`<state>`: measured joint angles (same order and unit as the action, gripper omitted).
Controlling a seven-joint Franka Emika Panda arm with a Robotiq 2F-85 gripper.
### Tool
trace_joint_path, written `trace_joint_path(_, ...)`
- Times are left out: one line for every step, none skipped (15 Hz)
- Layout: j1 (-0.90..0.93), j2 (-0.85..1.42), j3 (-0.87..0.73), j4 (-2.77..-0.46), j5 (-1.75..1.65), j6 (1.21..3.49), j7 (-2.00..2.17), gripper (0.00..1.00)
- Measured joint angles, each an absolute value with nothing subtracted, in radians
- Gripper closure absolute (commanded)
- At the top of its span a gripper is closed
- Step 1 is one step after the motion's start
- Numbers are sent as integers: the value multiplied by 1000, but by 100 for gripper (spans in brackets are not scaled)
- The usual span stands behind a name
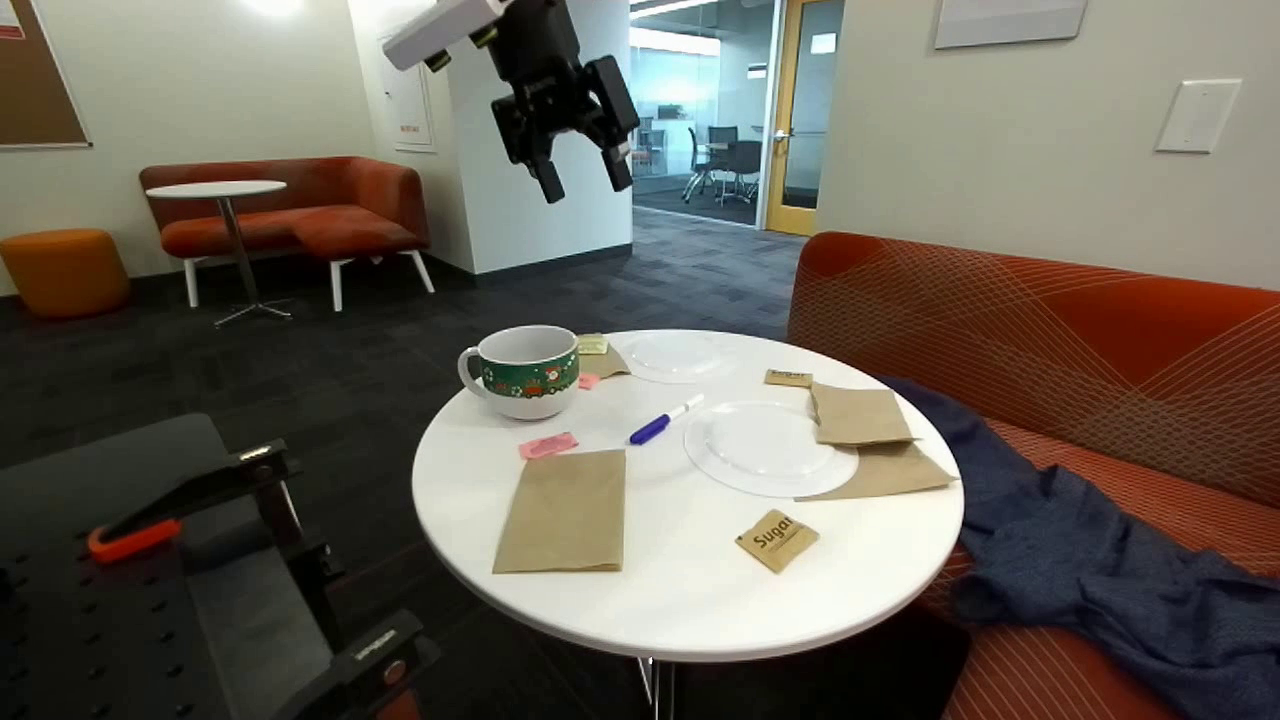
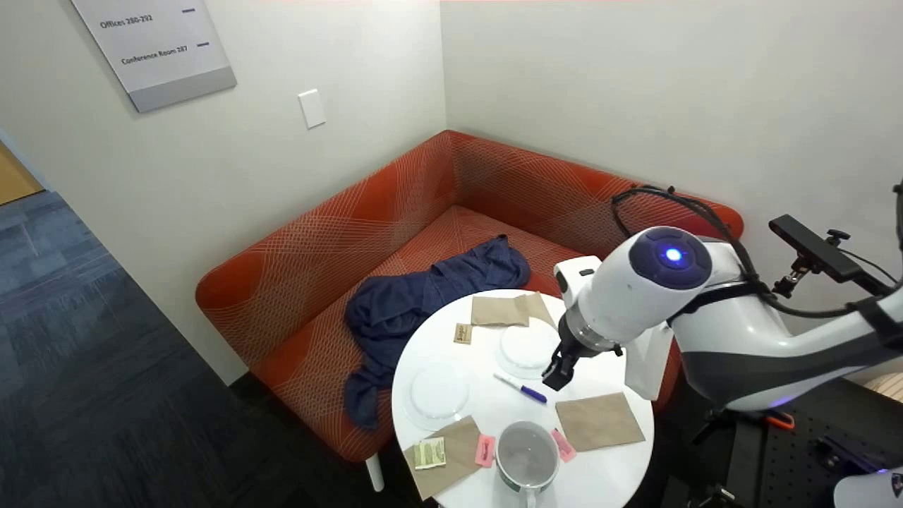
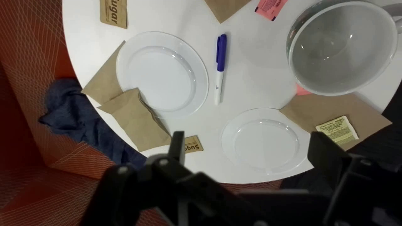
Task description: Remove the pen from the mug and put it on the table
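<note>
Now the pen point(image 3: 220, 67): it is lying flat on the bare white top of the table point(image 1: 690, 590), blue-purple cap at one end; the wrist view is showing it just beside a plate point(image 3: 158, 75), near the rim but not touching.
Mug point(image 1: 528, 375): it is standing upright near the table's edge, well apart from the pen, and the wrist view, looking down into it, is showing no pen inside.
Gripper point(image 1: 588, 188): it is hanging high above the table, its fingers point(image 3: 177, 144) standing wide apart with nothing between them.
Table: it is already bearing the pen, so the step in hand is probably one of getting the arm point(image 2: 635, 300) clear, not of grasping.
Arm: rising straight up before swinging aside is looking cleanest, since the mug is standing taller than anything around it and is offering the likeliest rim to clip.
Brown napkin point(image 1: 562, 512) and pink packet point(image 1: 548, 445): they are lying loose and thin, so they are probably going to slide at a light brush; low sideways sweeps are worth avoiding.
Pen barrel: if it is needing a nudge, the fingers are standing on either side of its line in the wrist view, so closing gently over the middle is likely suiting it; squeezing hard is risking a roll.
</note>
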<state>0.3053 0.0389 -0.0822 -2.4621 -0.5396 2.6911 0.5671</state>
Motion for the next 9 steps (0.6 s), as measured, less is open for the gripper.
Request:
trace_joint_path(293, 6, -64, -2485, -557, 2685, 588, 0)
trace_joint_path(277, -24, -43, -2507, -567, 2681, 601, 0)
trace_joint_path(259, -51, -20, -2528, -568, 2679, 608, 0)
trace_joint_path(246, -73, -2, -2546, -568, 2677, 613, 0)
trace_joint_path(239, -88, 7, -2558, -568, 2677, 614, 0)
trace_joint_path(234, -97, 11, -2565, -568, 2677, 614, 0)
trace_joint_path(232, -100, 12, -2568, -568, 2677, 614, 0)
trace_joint_path(231, -100, 12, -2569, -568, 2677, 614, 0)
trace_joint_path(231, -100, 12, -2570, -568, 2677, 614, 0)
